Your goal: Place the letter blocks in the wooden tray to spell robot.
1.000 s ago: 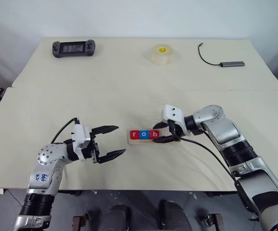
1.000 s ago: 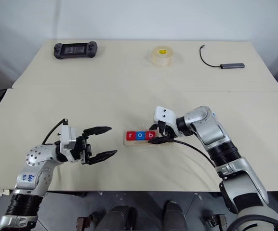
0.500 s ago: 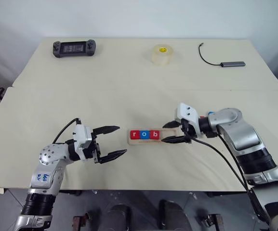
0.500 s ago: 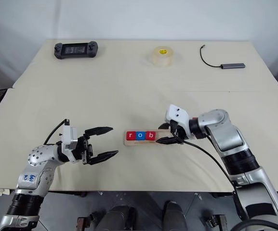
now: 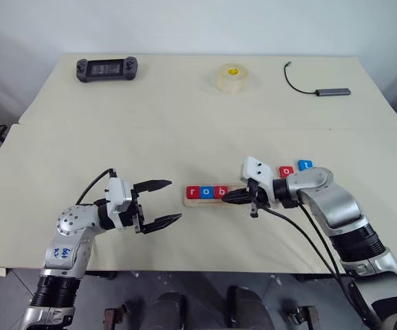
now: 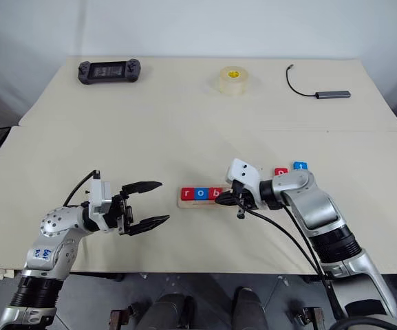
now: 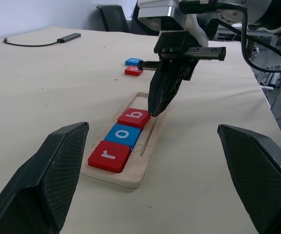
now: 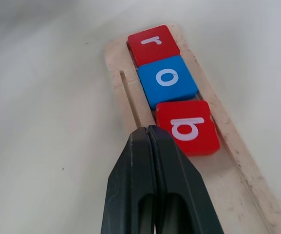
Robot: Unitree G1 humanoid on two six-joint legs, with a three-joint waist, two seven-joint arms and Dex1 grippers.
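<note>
Far left, back of the table (image 5: pixel 184 130): we list one black handheld controller (image 5: pixel 105 69).

Near left: the left gripper (image 5: pixel 158 203), fingers spread wide apart with nothing between them, clear of the table and pointing toward the tray.

Centre: the wooden tray (image 7: pixel 145 144), lying flat, with three letter blocks seated in a row from its left end: red r (image 7: pixel 109 156), blue o (image 7: pixel 123 135), red b (image 7: pixel 135 117). The rest of the tray lies bare.

Just right of the b: the right gripper (image 8: pixel 149 129), its two fingers pressed together and holding nothing, the tip over the tray beside the b.

Further right, loose on the table: a red block (image 5: pixel 287 170) and a blue block (image 5: pixel 305 165), side by side.

Back centre: one roll of tape (image 5: pixel 231 76). Back right: one cable with adapter (image 5: pixel 316 85).
</note>
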